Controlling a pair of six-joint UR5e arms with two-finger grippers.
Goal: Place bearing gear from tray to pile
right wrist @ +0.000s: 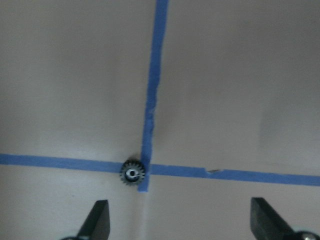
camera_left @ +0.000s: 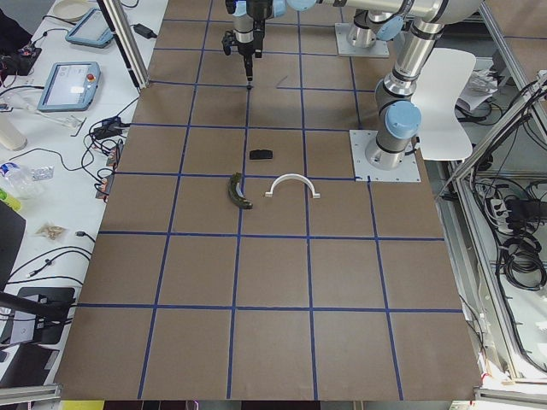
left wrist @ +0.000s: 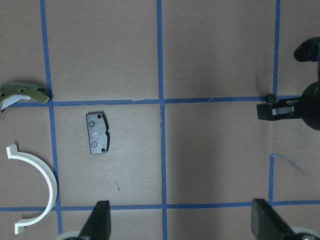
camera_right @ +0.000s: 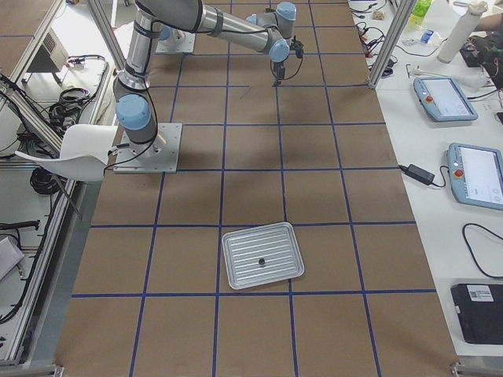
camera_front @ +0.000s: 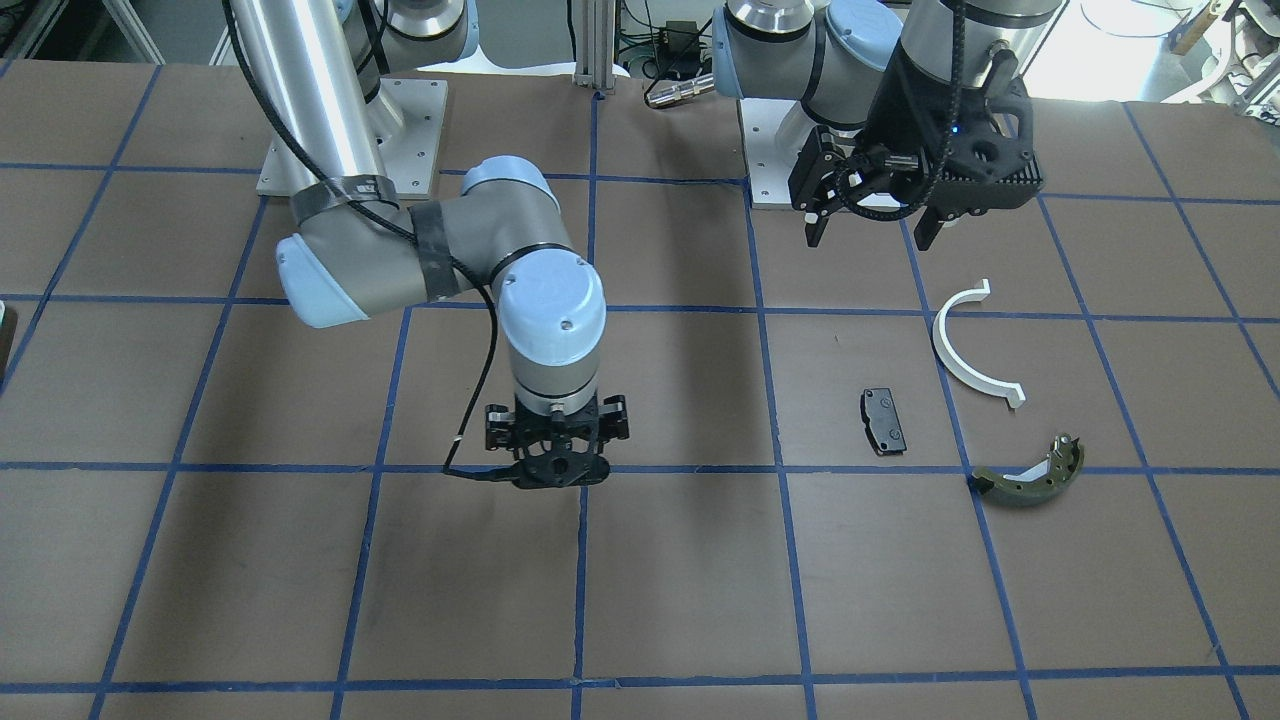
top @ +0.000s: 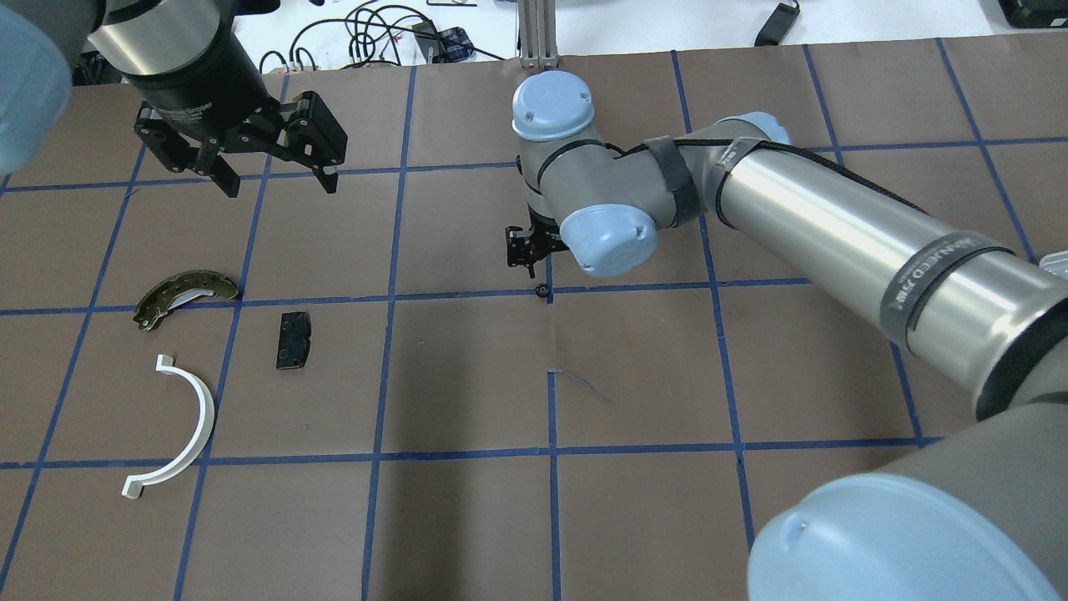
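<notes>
Overhead exterior view: the small black toothed bearing gear (top: 541, 290) lies on the brown worktop (top: 467, 517) at a crossing of blue tape lines (top: 467, 294). It is just beside my right gripper (top: 531, 265) and well apart from the pile, which is the white plastic half-ring (top: 188, 426), the small black rectangular brake pad (top: 293, 340) and the olive-green curved brake shoe (top: 179, 294). I judge the carry half done: the gear is out of the tray but not at the pile. My left gripper (top: 279, 185) hangs beyond the pile, spread wide, with nothing in it.

Right wrist-mounted view: the right gripper's fingers (right wrist: 100, 222) stand wide apart and bare. The gear sits on the tape ahead of them, touching neither.

Left wrist-mounted view: the left fingers (left wrist: 100, 222) are equally wide and hold nothing.

Exterior right view: the ribbed metal tray (camera_right: 236, 275) holds one small dark part I cannot identify.

Next, I reckon, one gripper must come down over the gear, close on it and carry it across to the pile.
</notes>
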